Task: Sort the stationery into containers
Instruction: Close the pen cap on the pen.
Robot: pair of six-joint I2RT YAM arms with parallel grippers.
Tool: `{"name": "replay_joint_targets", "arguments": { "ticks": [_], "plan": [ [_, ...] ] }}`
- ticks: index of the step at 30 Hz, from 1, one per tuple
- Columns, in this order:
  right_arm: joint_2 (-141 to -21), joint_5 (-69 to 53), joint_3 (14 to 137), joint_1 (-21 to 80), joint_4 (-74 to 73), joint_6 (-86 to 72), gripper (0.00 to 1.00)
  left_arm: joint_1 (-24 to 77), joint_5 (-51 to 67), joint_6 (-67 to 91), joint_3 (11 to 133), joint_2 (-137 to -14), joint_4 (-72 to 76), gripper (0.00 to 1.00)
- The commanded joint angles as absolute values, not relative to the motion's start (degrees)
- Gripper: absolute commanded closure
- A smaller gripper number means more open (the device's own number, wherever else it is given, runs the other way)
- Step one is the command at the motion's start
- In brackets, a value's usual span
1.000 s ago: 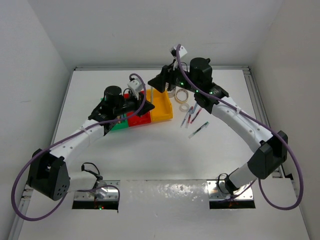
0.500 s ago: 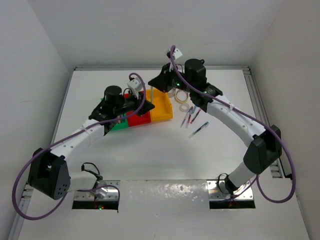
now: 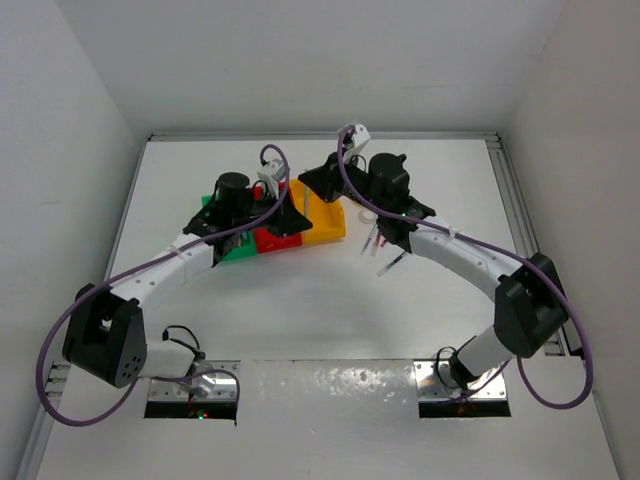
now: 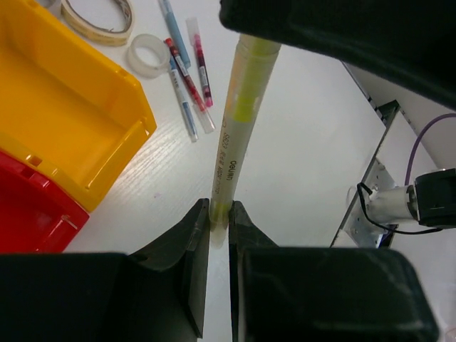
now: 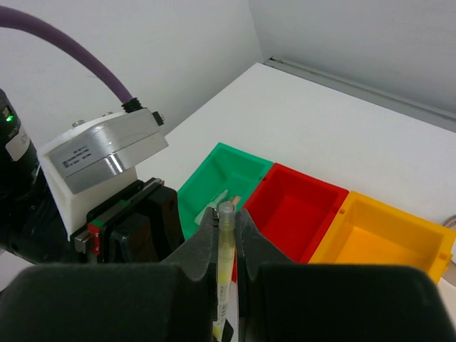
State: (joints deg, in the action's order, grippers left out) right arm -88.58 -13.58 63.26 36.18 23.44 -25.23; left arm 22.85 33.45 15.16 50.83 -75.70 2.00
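Three bins joined in a row sit at the middle of the top view. In the right wrist view the green bin is at centre, the red bin beside it and the yellow bin at the lower right. The green bin holds a small pale item against its near wall, too small to name. The red and yellow bins show only bare floors where they can be seen. A yellow-green pen is held off the surface close to the bins, gripped at both ends. The left gripper has its jaws pressed onto the pen's lower end at the bottom centre of the left wrist view. The right gripper pinches the other end, and its black body fills the upper right of the left wrist view. On the white table, at the upper left of the left wrist view, a tan tape ring and a paler tape ring lie just beside the yellow bin. Loose pens with red and blue accents lie together next to them. Plain white walls close in the table on three sides, and a metal rail runs along its right edge.
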Motion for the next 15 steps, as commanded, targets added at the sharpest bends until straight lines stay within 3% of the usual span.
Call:
{"name": "replay_joint_targets", "arguments": {
  "ticks": [1, 15],
  "plan": [
    [-91.5, -17.2, 57.9, 39.6, 12.3, -24.4, 1.00, 19.6, 30.6, 18.6, 57.1, -73.8, 19.4, 1.00],
    [-97.6, -16.5, 55.6, 41.0, 10.8, -20.1, 1.00, 16.9, 27.6, 16.6, 59.5, -74.6, 26.7, 1.00]
  ]
}}
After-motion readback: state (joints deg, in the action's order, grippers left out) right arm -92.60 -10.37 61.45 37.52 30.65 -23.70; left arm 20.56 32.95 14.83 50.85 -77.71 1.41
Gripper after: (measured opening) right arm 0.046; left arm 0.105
